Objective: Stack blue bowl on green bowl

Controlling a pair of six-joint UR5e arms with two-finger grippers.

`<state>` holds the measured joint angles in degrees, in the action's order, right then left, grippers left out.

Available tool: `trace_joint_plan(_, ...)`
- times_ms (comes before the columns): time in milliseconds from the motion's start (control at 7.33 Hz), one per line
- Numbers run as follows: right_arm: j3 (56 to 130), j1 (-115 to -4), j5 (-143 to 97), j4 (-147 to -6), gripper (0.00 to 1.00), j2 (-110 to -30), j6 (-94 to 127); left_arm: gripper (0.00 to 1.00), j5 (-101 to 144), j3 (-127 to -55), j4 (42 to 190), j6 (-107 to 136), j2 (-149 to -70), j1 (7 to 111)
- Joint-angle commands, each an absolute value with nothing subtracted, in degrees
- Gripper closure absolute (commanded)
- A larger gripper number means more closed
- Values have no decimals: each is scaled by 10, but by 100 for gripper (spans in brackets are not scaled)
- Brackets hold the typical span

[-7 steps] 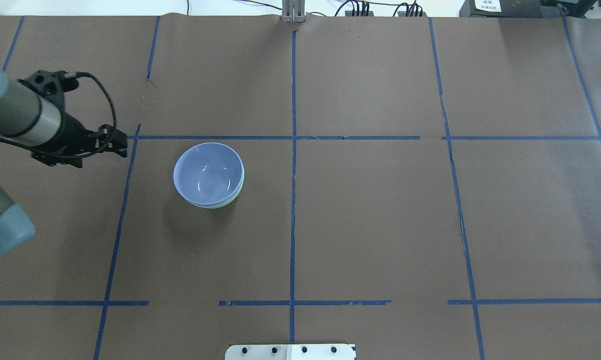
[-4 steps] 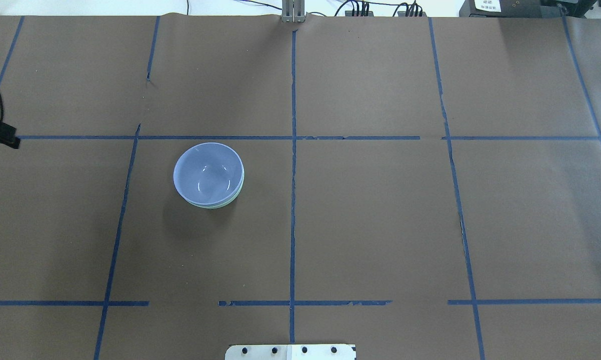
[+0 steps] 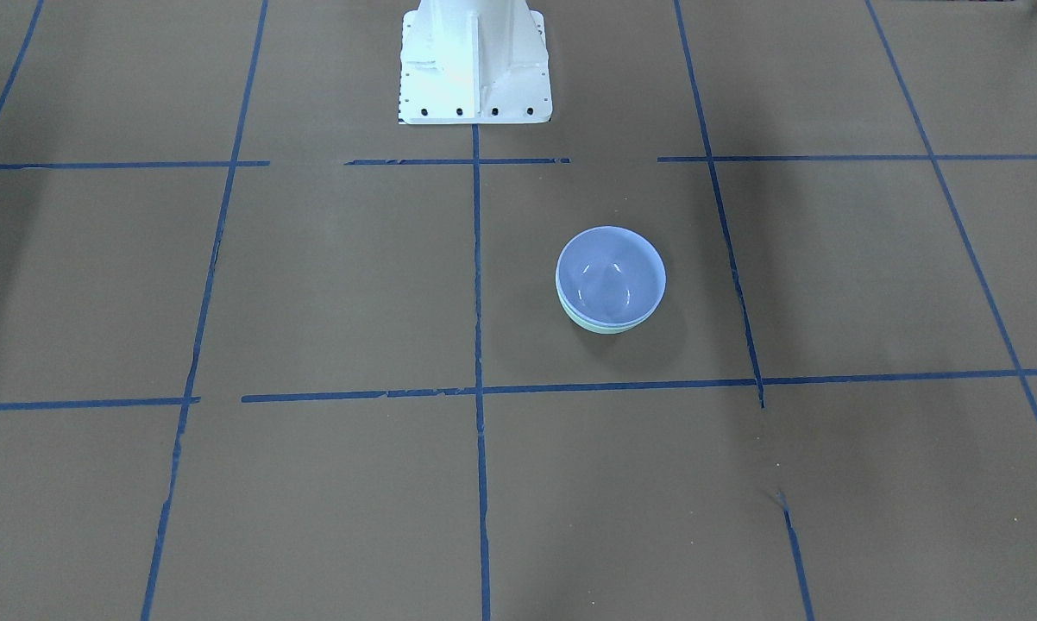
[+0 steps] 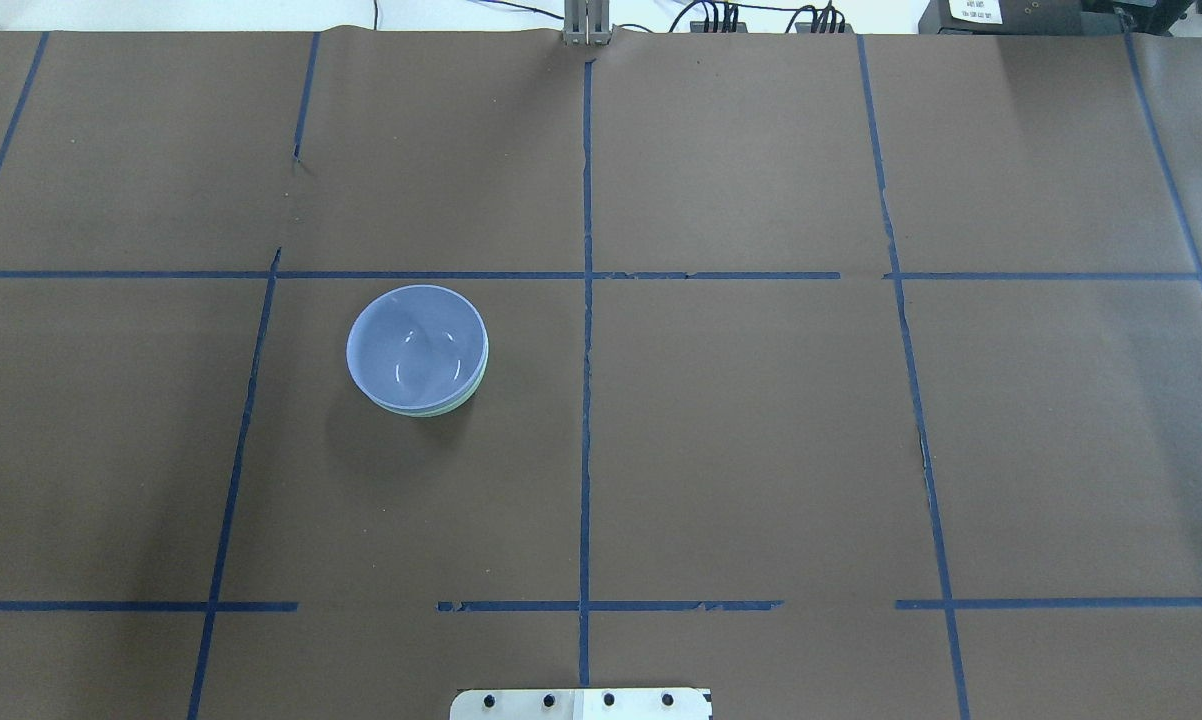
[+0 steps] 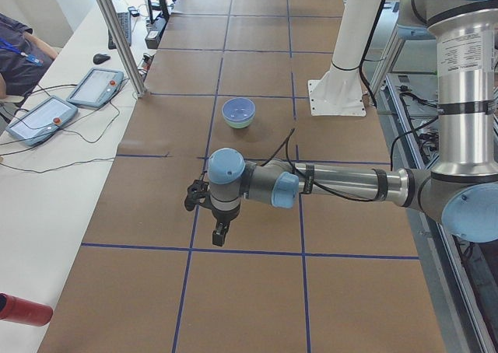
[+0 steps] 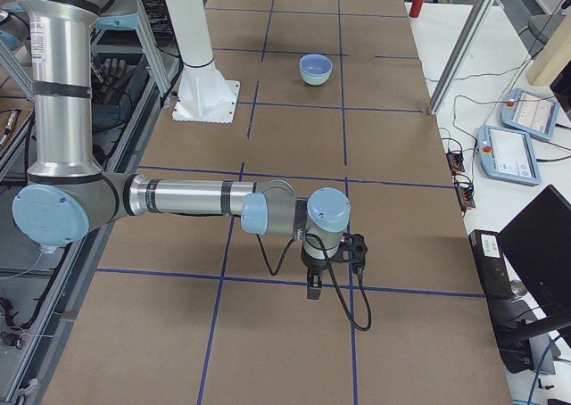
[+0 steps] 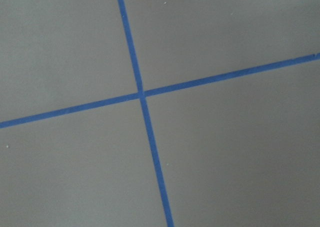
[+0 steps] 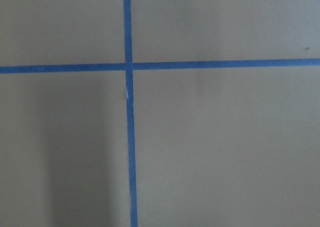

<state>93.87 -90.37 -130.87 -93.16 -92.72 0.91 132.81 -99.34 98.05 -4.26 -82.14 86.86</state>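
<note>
The blue bowl sits nested inside the green bowl, left of the table's centre line. Only the green bowl's rim and lower wall show beneath it. The front-facing view shows the same stack, blue bowl in green bowl. My left gripper shows only in the left side view, far from the bowls, pointing down above the table. My right gripper shows only in the right side view, likewise far from the bowls. I cannot tell whether either is open or shut. Both wrist views show only paper and tape.
Brown paper with blue tape grid lines covers the table. The robot's white base stands at the near middle edge. Tablets and cables lie on the side bench, and a metal post stands at the table's far edge.
My left arm has pulled away to the left and left the overhead view entirely. The stacked bowls have not moved.
</note>
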Motion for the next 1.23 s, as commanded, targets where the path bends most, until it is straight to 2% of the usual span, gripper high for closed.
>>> trace_joint_plan(0, 939, -904, -1309, -932, 0, -927, 10, 0, 1334, -984, 966, -70, -820, 883)
trace_joint_plan(1091, 939, -904, -1309, -932, 0, -927, 10, 0, 1329, -964, 975, -69, -817, 891)
